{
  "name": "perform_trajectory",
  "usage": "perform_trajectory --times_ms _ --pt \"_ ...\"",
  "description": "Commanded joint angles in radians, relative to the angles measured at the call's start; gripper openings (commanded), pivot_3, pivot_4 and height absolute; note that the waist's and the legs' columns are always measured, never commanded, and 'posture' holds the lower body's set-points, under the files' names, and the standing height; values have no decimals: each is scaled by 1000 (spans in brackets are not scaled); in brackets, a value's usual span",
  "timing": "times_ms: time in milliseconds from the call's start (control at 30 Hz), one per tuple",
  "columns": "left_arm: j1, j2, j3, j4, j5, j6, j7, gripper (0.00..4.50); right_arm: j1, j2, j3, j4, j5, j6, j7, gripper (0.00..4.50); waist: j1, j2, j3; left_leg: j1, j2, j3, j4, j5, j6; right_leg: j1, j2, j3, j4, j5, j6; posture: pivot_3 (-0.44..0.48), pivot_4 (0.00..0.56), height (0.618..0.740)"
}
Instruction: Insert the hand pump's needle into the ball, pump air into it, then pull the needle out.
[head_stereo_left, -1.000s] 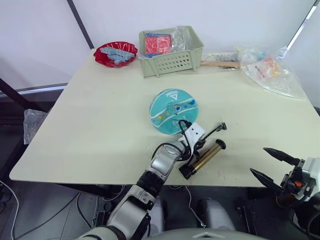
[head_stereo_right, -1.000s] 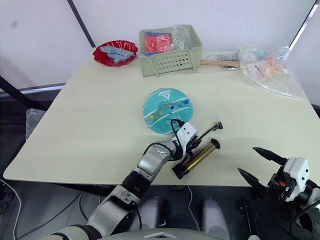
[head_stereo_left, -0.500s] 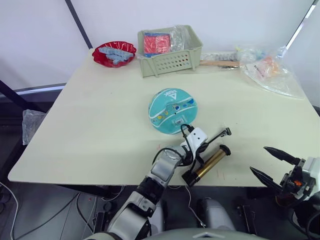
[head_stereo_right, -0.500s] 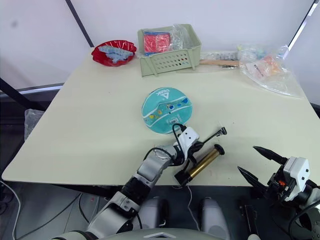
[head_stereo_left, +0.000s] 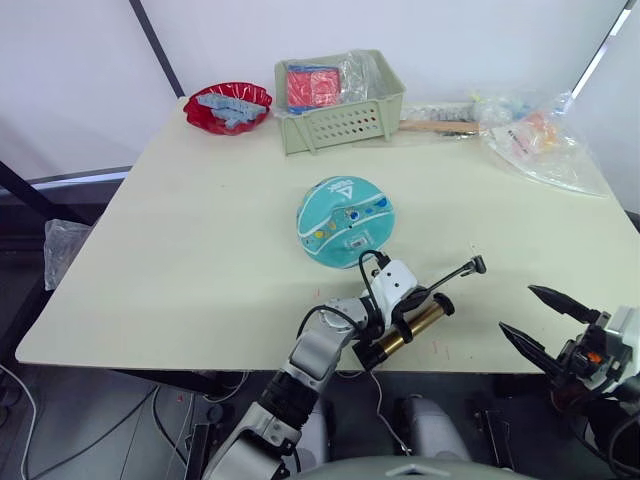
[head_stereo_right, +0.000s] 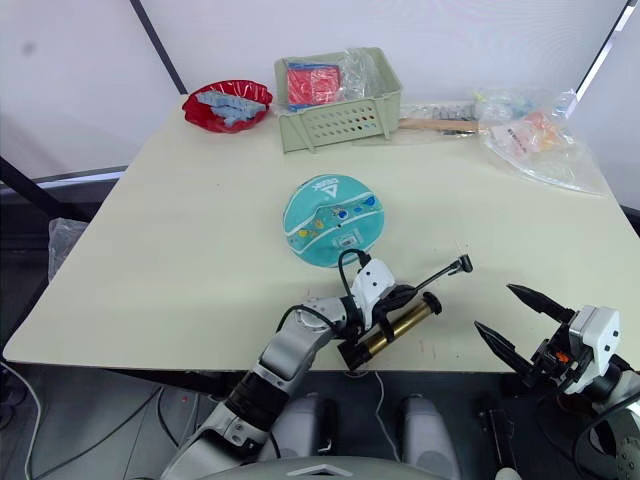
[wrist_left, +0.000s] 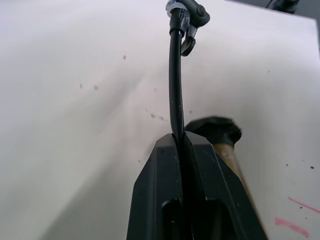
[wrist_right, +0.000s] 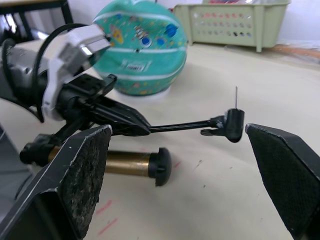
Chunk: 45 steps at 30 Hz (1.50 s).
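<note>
My left gripper (wrist_left: 181, 145) pinches the hose (wrist_left: 175, 85), needle (wrist_right: 236, 95) pointing up, pump (head_stereo_left: 415, 325) on the table; ball (head_stereo_left: 345, 221) sits at eleven o'clock. Right gripper (head_stereo_left: 540, 321) gapes empty. Handover next: pass the needle end to the right gripper.

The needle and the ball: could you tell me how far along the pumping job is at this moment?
Early stage. Nothing is finished: the needle points up in free air, apart from the ball. In hand: the left gripper is shut on the hose, holding it above the table; the hand pump lies beside it. The right gripper waits open. Inserting, pumping and pulling out all remain.
</note>
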<state>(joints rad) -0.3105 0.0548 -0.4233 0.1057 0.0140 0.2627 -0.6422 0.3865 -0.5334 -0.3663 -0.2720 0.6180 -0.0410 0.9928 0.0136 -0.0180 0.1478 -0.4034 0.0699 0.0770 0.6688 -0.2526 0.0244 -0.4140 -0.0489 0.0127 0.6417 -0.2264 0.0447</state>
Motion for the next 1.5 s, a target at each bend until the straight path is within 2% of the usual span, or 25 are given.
perform_trajectory --times_ms 33,200,367,567,800,1167,1500 --pt "-31 15 -3 -32 -22 -71 -49 31 -16 8 0 -41 26 18 -18 4500 0 0 0 0 0 0 0 0 0 0 0 0 0 0 0 0 150 738" --pt "-66 41 10 3 -58 -118 -127 31 -37 30 20 -67 36 47 -52 4500 0 0 0 0 0 0 0 0 0 0 0 0 0 0 0 0 150 738" --pt "-97 53 48 53 -108 -166 -195 31 -67 70 47 -131 70 138 -165 4500 -1 0 0 0 0 0 0 0 0 0 0 0 0 1 -1 0 150 738" --pt "-103 46 82 99 -158 -220 -245 31 -131 127 53 -202 195 318 -381 4500 -1 0 0 -2 0 0 0 0 0 -1 0 -1 0 1 -2 0 150 738" --pt "-93 57 116 139 -221 -274 -325 31 -182 117 45 -226 358 506 -517 4500 -1 1 0 -9 0 0 2 0 0 -6 0 -4 0 2 -3 0 150 738" --pt "-91 49 137 167 -246 -287 -377 31 -221 90 23 -219 527 635 -549 4500 -1 1 0 -12 -8 -3 2 -1 3 -5 0 4 -1 -1 2 0 150 738" --pt "-81 42 140 161 -247 -279 -379 31 -208 76 15 -224 556 652 -526 4500 -1 1 0 -11 -12 -4 2 -4 7 -9 0 16 0 0 10 0 150 738"
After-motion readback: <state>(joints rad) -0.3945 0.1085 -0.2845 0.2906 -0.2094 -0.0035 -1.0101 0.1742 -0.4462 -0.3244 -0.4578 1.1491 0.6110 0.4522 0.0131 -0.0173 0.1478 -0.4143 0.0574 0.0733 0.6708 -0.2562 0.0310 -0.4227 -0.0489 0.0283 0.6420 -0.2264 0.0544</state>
